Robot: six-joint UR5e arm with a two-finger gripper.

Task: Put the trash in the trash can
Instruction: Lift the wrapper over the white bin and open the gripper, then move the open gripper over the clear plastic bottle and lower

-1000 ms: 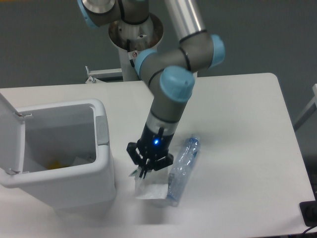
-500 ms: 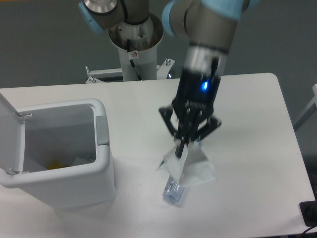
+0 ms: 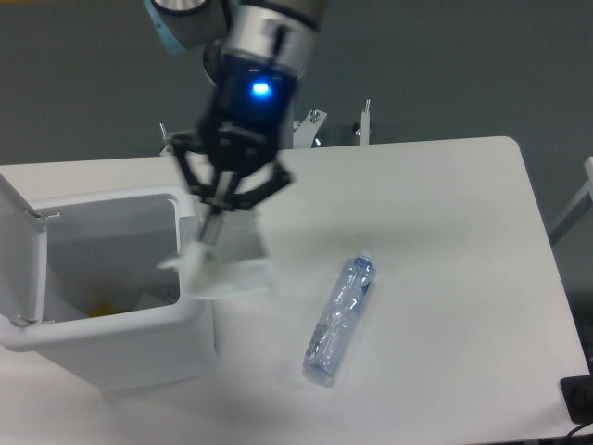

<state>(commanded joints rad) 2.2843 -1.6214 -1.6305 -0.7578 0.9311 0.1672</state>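
Since half a second ago the hand (image 3: 211, 243) has swung from above the bottle, near the middle of the tabletop (image 3: 445, 269), leftward to the right rim of the trash can (image 3: 111, 306), carrying the wrapper (image 3: 220, 274) with it; the bottle (image 3: 339, 317) has not shifted.

Fixed camera, sole view:
- Hand: fingers pinched together on the top of the wrapper, which hangs below them, blurred by motion.
- Wrapper: off the tabletop, straddling the can's right rim beside the grey latch tab (image 3: 190, 243). Most of it appears outside the opening, toward the tabletop side.
- Trash can: lid (image 3: 18, 243) raised at the left, opening exposed, directly left of the hand.
- Bottle: lying flat on the tabletop, well apart from the can, long axis running from upper right to lower left.

Judgement: release should wait until the wrapper clears the rim; the remaining travel is a short shift left
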